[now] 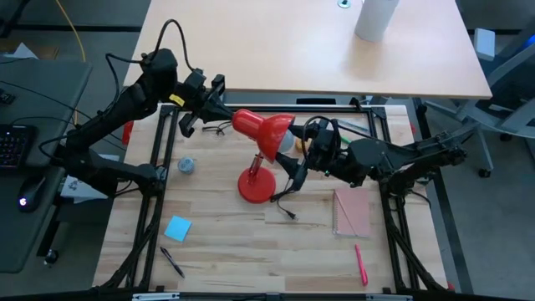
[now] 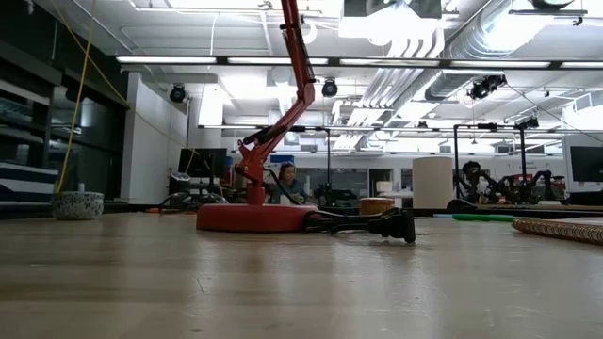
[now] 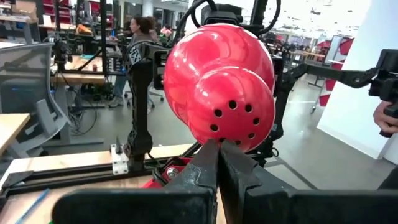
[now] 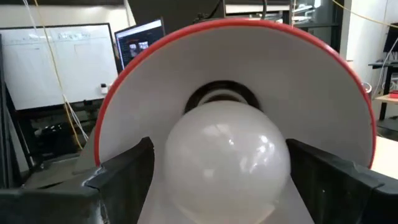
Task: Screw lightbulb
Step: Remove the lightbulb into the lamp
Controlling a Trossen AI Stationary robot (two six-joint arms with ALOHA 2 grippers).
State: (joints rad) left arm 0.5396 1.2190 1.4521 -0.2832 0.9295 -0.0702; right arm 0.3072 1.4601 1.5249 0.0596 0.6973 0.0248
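R gripper point(image 1: 294, 153) sits at the mouth of the red lamp shade point(image 1: 266, 132), fingers point(image 4: 121, 171) spread wide on either side of the lightbulb point(image 4: 229, 158). Can't tell if the pads touch the glass; R wrist view shows a finger each side w/ the bulb filling the gap. Bulb's narrow end is in the socket at the centre of the shade's white interior. R arm reaches in high from the table's right side, wrist angled toward the shade.

L gripper point(image 1: 224, 111) is at the back of the shade, fingers point(image 3: 208, 168) pinched fully together, tips against the shade's red vented rear dome. L arm comes in from the left, elbow raised.

Surface: light wood table point(image 1: 226, 251). Lamp base point(image 1: 255, 186) stands near centre, black cord point(image 1: 288, 209) trailing off it. Also a blue note point(image 1: 177, 227), black pen point(image 1: 172, 262), red pen point(image 1: 361, 263), pink notebook point(image 1: 352, 211), small grey-blue item point(image 1: 186, 165).

Room: 2nd desk beyond w/ a white cylinder point(image 1: 374, 18). Low view shows an open lab w/ ceiling ducts and a seated person point(image 2: 285, 182) far back.

Only the R wrist view shows the bulb clearly; high view has it mostly hidden by shade + gripper. Low view shows base + stem only, no grippers.
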